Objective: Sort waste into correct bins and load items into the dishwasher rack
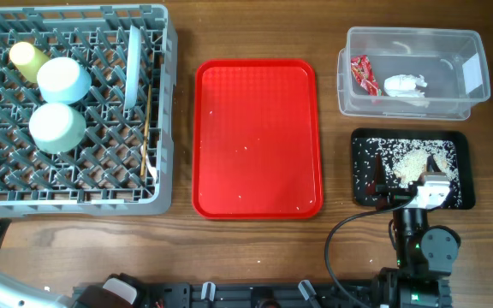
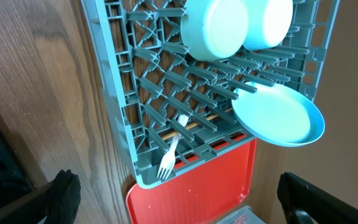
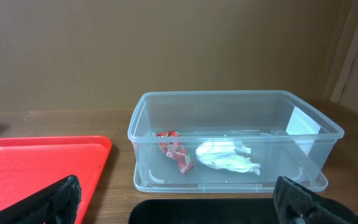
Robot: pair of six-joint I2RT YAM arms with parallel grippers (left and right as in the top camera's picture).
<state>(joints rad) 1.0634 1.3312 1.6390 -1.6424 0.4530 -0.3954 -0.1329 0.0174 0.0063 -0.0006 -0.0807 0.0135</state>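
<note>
The sorting looks all but finished (a judgement from the bare tray). The glossy red plastic tray (image 1: pixel 258 137) holds only a few crumbs. The grey lattice-moulded dishwasher rack (image 1: pixel 165 103) carries two smooth mint cups (image 1: pixel 62 79), a pale blue round plate (image 2: pixel 278 115) on edge and a white plastic fork (image 2: pixel 169 155). A crumpled red wrapper (image 3: pixel 174 152) and a wadded white tissue (image 3: pixel 225 155) lie in the clear rigid bin (image 1: pixel 413 32). The left gripper (image 2: pixel 179 199) and the right gripper (image 3: pixel 179 199) both gape wide, holding nothing. The next move probably calls for no more than a final check.
</note>
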